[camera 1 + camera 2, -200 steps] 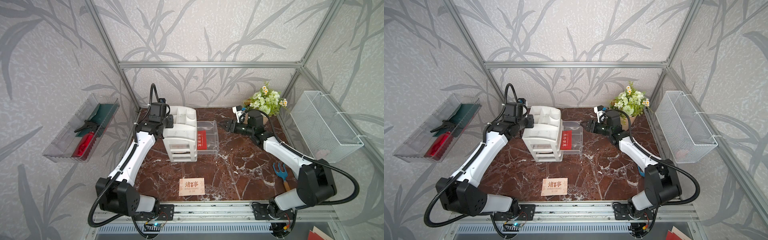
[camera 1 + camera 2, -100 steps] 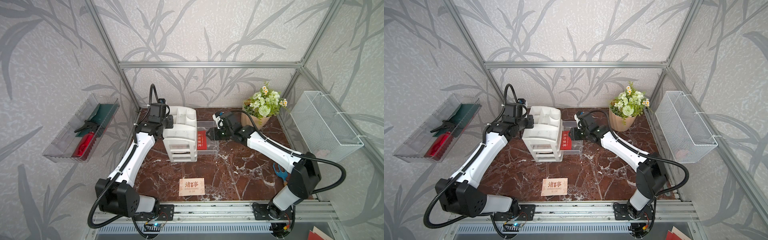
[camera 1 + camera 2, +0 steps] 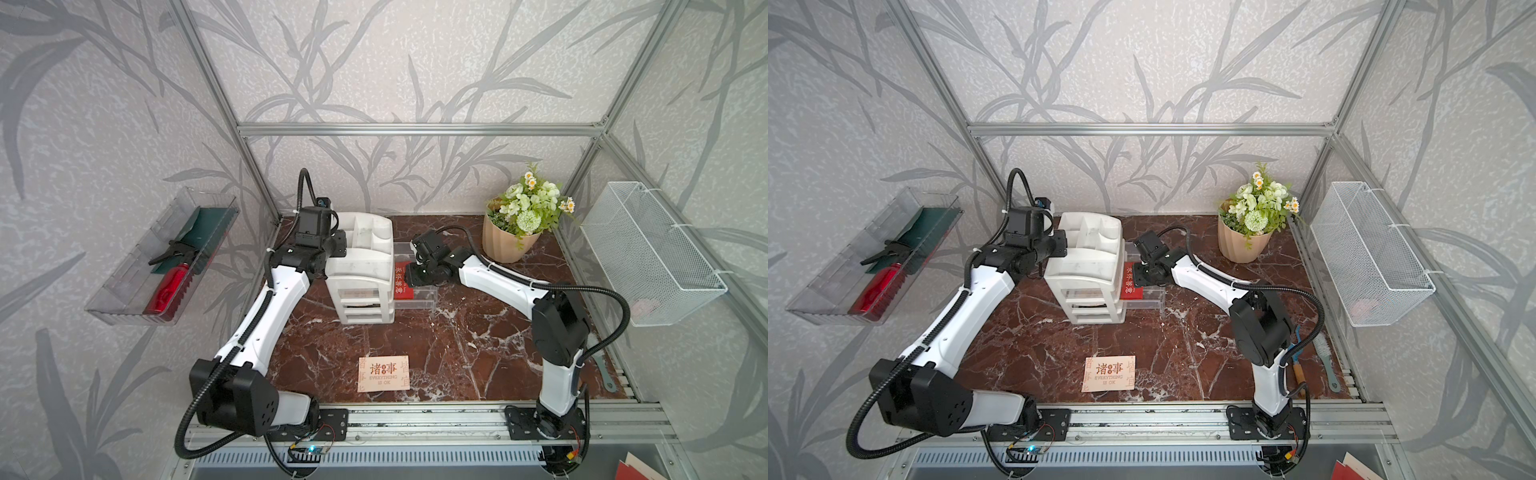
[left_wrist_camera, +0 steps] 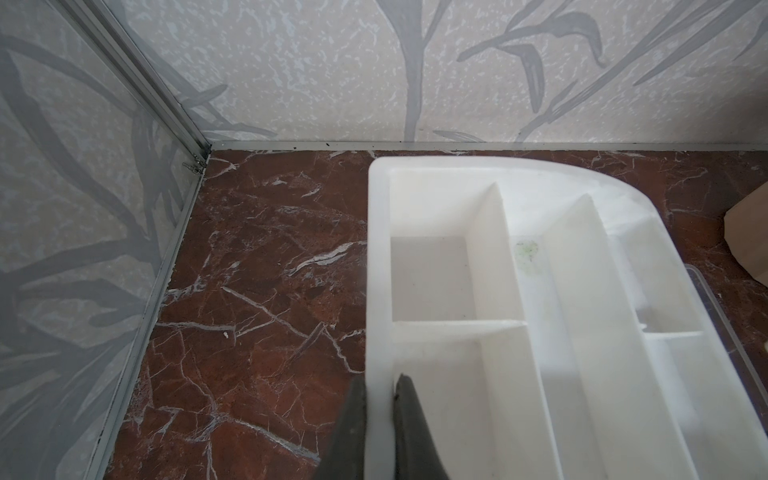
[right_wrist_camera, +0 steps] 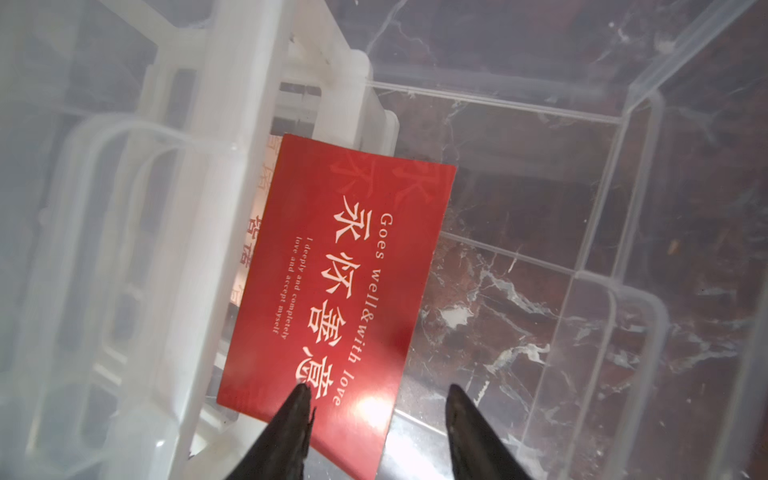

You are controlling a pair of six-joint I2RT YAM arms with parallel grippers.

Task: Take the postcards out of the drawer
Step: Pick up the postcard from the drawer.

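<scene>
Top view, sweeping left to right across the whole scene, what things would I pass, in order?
clear wall tray → white drawer organizer → red postcard in the pulled-out drawer → flower pot → wire basket

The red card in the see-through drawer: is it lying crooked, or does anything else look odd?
Yes. The red card lies askew to the drawer's walls, atop a pale card peeking out beneath. A faint green stain marks the white organizer's top tray.
</scene>
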